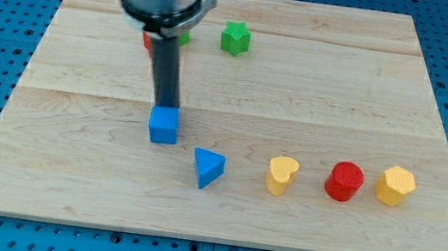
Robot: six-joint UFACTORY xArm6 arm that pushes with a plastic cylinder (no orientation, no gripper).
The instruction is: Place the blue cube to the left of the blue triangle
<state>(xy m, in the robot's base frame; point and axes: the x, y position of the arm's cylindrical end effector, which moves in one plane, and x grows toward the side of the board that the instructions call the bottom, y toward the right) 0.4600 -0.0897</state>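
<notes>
A pale wooden tabletop (368, 84) carries two blue blocks, two yellow, two green, two red. My tip (166, 106) touches the far side of the blue wooden cube (164, 125), mid-board, just left of the blue wooden triangle (208, 168). The rod ends plain, with no claw.

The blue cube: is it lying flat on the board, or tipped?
Flat. The blue cube shows a level top face; my tip sits at its upper edge.
</notes>
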